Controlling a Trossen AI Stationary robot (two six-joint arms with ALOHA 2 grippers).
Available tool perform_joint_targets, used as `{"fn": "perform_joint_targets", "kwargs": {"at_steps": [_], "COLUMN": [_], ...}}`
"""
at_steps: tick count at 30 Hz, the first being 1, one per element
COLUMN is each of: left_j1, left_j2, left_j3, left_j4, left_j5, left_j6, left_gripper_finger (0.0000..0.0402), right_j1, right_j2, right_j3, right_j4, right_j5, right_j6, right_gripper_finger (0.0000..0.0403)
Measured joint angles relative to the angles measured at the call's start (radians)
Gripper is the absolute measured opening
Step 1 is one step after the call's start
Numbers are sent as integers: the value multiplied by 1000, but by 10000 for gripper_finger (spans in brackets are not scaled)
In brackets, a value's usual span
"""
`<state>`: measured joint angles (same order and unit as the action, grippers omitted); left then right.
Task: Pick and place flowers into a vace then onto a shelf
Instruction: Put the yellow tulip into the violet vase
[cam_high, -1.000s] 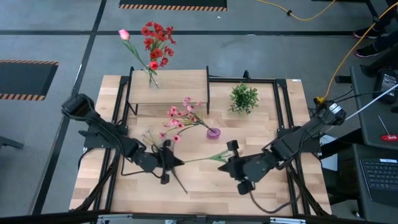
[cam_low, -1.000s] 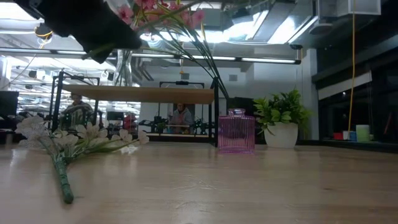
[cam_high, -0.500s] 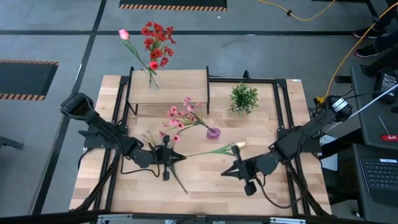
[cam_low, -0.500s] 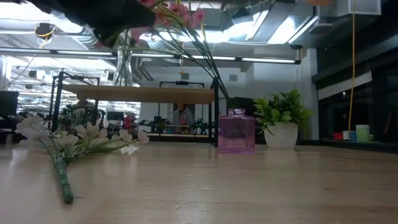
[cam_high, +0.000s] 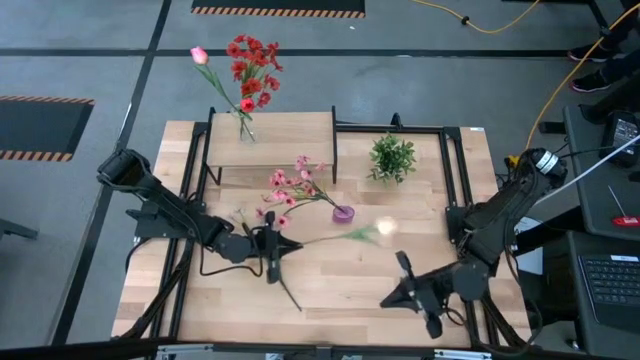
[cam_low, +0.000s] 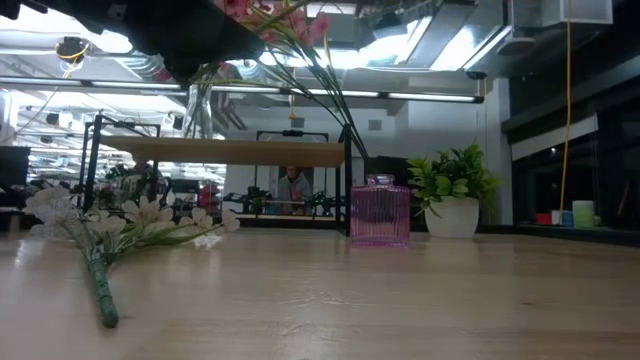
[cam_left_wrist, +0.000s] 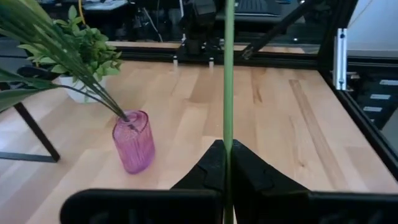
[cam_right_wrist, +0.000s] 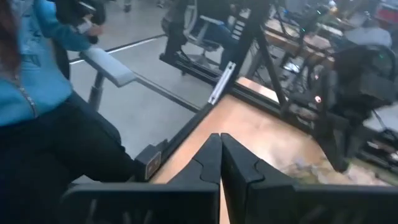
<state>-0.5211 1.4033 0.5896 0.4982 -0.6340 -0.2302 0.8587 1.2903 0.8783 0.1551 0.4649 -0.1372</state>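
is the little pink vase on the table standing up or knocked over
Upright. The pink vase stands on its base on the table with flower stems rising from its mouth; the low view also shows it vertical.
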Motion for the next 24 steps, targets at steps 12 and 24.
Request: {"fn": "perform_joint_targets", "kwargs": {"at_steps": [12,24], "left_j1": [-2,-7], "left_j2": [0,11], "left_j3": [0,0], "left_j4": [222,356], "left_j5": [94,110], "left_j6": [159,342], "left_gripper_finger": [3,3], "right_j1": [-116,-269], "right_j2": [98,190], "right_j3": [0,0], "right_j4": [60,315], "right_j5": [27,25], "right_j6": [80,-29], "right_gripper_finger": [5,5]}}
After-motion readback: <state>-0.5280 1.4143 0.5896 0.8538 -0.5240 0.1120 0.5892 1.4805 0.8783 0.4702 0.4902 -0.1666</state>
